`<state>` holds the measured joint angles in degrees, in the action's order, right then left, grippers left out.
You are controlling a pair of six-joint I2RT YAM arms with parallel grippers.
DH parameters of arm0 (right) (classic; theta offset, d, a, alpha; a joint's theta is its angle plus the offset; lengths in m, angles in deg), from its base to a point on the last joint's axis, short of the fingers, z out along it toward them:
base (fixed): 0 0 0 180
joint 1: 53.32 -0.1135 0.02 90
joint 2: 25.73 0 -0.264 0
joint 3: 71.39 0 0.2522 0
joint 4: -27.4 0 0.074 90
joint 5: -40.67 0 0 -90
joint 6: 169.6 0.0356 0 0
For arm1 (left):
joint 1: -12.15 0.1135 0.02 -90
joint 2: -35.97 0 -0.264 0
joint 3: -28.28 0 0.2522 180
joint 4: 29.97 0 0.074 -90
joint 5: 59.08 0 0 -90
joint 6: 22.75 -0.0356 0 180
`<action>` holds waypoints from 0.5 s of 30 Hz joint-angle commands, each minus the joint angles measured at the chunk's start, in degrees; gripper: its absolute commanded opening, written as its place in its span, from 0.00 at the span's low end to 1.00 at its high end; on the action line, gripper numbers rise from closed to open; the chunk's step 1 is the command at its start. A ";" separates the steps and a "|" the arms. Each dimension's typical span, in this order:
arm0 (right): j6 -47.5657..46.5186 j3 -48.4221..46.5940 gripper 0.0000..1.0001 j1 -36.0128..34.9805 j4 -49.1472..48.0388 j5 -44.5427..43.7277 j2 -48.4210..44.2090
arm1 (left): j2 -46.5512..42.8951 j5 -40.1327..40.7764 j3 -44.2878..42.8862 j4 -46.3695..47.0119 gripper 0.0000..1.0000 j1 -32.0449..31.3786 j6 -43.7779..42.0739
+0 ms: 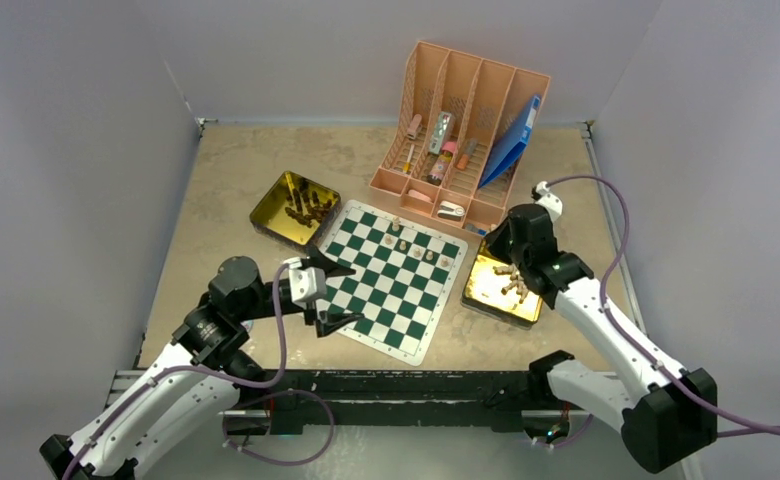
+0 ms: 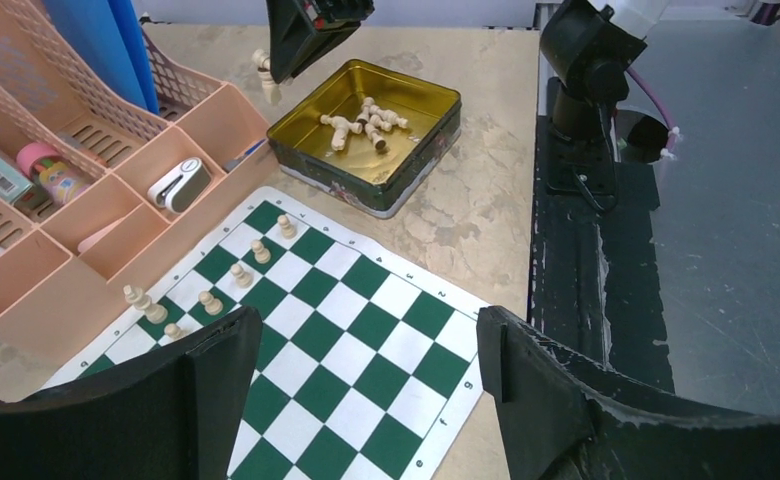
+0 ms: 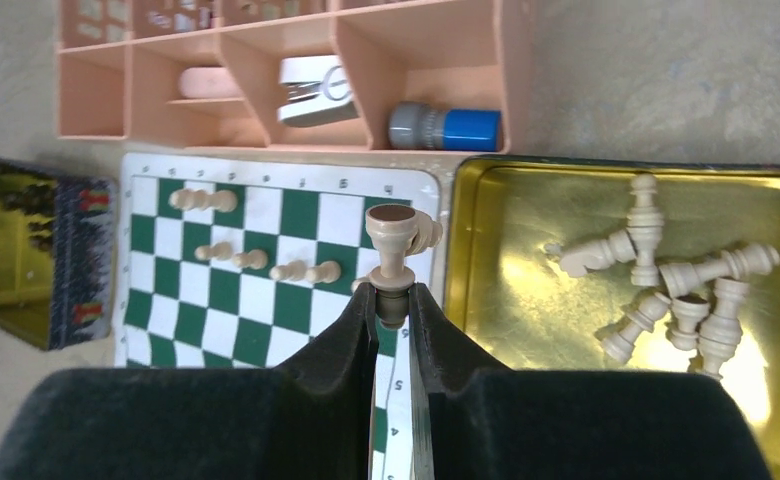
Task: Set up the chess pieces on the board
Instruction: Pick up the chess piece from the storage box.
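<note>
Pale chess piece (image 3: pixel 394 262) sits pinched in my right end effector (image 3: pixel 394 312), over the board (image 3: pixel 266 345) edge beside the gold tin (image 3: pixel 486 250); my left end effector (image 1: pixel 336 295) gapes wide over the board.

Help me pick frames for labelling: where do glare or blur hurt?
Top external: the right-hand gold tin flares bright around its pale pieces. Right wrist: the same tin's floor shows hot reflections; the near jaws are dark and soft. Left wrist: evenly lit, board sharp, near jaws just dark shapes.
</note>
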<state>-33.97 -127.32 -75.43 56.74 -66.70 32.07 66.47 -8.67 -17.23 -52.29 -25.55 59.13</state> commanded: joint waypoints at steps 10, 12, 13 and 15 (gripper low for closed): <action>-11.99 -3.31 0.00 0.14 -10.90 24.15 -3.37 | 4.96 3.44 -4.78 3.23 0.76 -0.19 1.33; -13.04 -2.54 0.00 0.14 -12.81 29.33 -2.91 | 6.74 3.53 -5.77 3.12 0.76 -0.19 -1.70; -13.55 -2.10 0.00 0.14 -13.76 32.25 -2.75 | 7.58 3.30 -6.31 3.19 0.76 -0.21 -3.98; -14.59 -1.22 0.00 0.05 -16.05 39.30 -2.42 | 9.35 2.65 -7.52 2.95 0.76 -0.19 -9.00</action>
<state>-44.38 -127.98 -75.43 47.71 -43.05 29.45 73.38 -5.76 -20.51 -51.92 -25.55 58.49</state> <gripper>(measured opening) 0.153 0.762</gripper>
